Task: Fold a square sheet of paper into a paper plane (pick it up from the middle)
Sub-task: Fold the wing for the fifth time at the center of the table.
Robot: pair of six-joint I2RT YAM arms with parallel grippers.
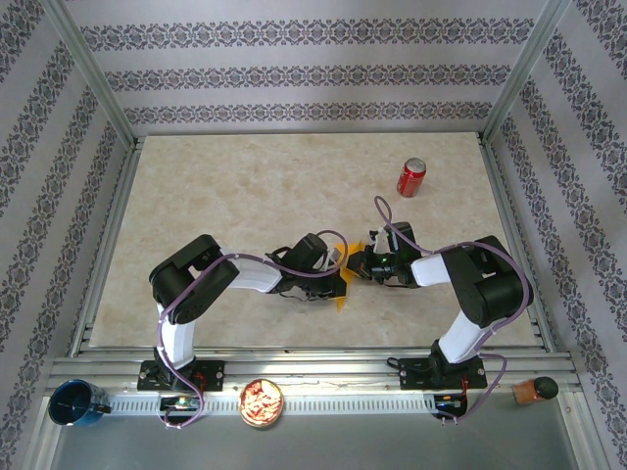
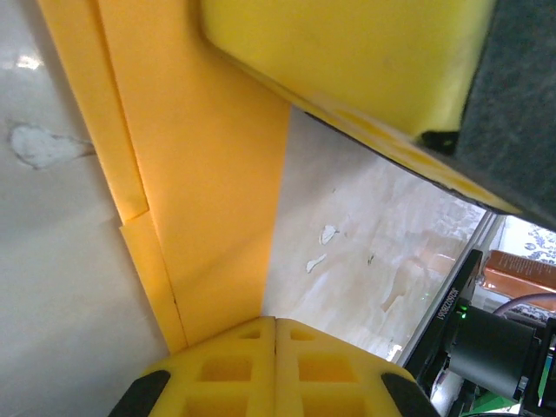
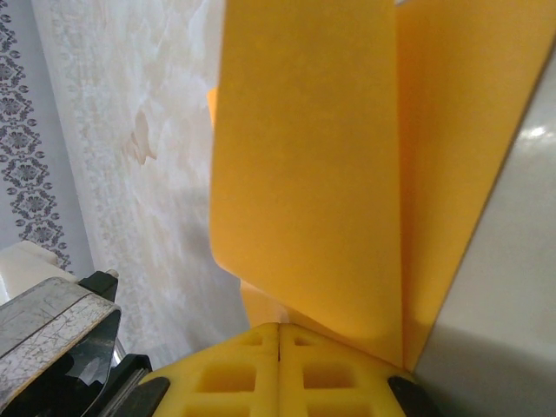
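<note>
Left gripper (image 1: pixel 339 272) is sitting at table centre, its yellow foam-padded fingers (image 2: pixel 217 369) pressing together and pressing on the orange-yellow folded paper sheet (image 2: pixel 208 174). The sheet (image 1: pixel 341 298) is lying mid-table between both grippers, showing layered crease edges, with one corner pointing toward the near edge. Right gripper (image 1: pixel 365 263) is facing it from the right, jaws clamping the sheet's fold (image 3: pixel 304 174), which is fanning out from the seam. A red cylindrical soda can (image 1: pixel 411 177) is standing well apart, far right.
</note>
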